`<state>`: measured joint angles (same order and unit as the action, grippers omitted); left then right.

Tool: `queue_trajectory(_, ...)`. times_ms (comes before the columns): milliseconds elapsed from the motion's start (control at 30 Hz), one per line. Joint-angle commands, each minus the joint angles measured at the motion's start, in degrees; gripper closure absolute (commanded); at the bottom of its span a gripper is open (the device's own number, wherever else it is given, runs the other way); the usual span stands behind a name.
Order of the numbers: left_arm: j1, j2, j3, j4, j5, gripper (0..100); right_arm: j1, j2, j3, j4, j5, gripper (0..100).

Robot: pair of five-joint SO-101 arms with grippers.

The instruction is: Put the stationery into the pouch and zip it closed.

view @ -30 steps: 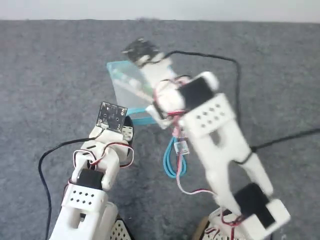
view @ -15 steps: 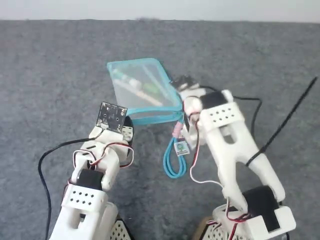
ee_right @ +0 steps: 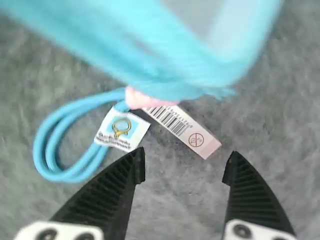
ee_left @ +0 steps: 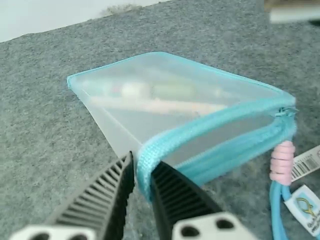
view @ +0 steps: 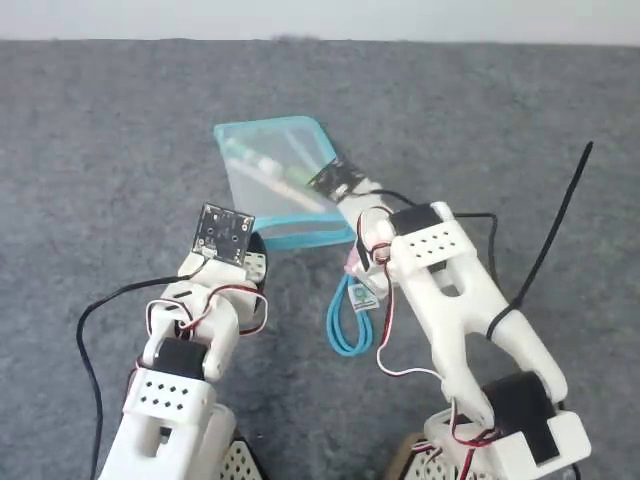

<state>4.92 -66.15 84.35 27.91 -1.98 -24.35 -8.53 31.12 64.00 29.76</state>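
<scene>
Pouch point(view: 275, 190) is lying on the grey table point(view: 100, 120) | pens point(ee_left: 150, 92) are sitting inside it, so I am calling that part done | left claw point(ee_left: 141, 167) is pinching the pouch's zip edge | right claw point(ee_right: 185, 156) is hanging spread wide over the blue loop point(ee_right: 55, 145) | I am not able to tell if the zip is fully shut.

The pouch point(ee_left: 165, 107) is frosted translucent plastic edged in turquoise woven cloth (the zip tape point(ee_left: 210, 127)). The counter point(view: 100, 130) is fuzzy, matt grey felt. The paper tag point(ee_right: 182, 131) looks slightly glossy. The left claw point(ee_left: 141, 172) and right claw point(ee_right: 182, 165) are ribbed matt black plastic.
</scene>
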Motion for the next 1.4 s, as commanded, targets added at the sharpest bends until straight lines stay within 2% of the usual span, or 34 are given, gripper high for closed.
queue_trajectory(0, 0.0, -0.2, -0.7, -0.4, -0.4, 99, -0.3, -2.4, -0.2, -0.8, 11.0, 73.9)
queue_trajectory(133, 0.2, -0.2, -0.7, -0.4, -0.3, 99, 0.0, -2.4, -0.1, -0.5, 24.8, 73.9)
queue_trajectory(267, 0.1, -0.2, -0.7, -0.4, -0.3, 99, 0.0, -2.4, 0.8, -0.4, 34.0, 73.9)
queue_trajectory(467, 0.2, -0.2, -0.7, -0.4, -0.3, 99, 1.9, -1.9, 1.2, 2.7, 41.8, 73.9)
queue_trajectory(700, 0.3, -0.2, -0.7, -0.4, -0.2, 99, 6.8, 6.7, 0.8, -2.3, 43.8, 73.9)
queue_trajectory(967, 0.3, -0.2, -0.8, -0.4, -0.2, 99, 6.8, 9.5, 0.8, -4.9, 43.3, 74.7)
queue_trajectory(1033, 0.3, -0.2, -0.8, -0.4, -0.2, 99, 6.8, 9.6, 0.8, -4.9, 40.7, 78.6)
queue_trajectory(1233, 0.3, -0.2, -0.8, -0.4, -0.2, 99, 7.2, 9.1, 0.8, -3.3, 24.5, 98.5)
queue_trajectory(1367, 0.3, -0.2, -0.8, -0.4, -0.2, 99, 8.3, 9.0, 0.8, 0.3, 10.0, 97.9)
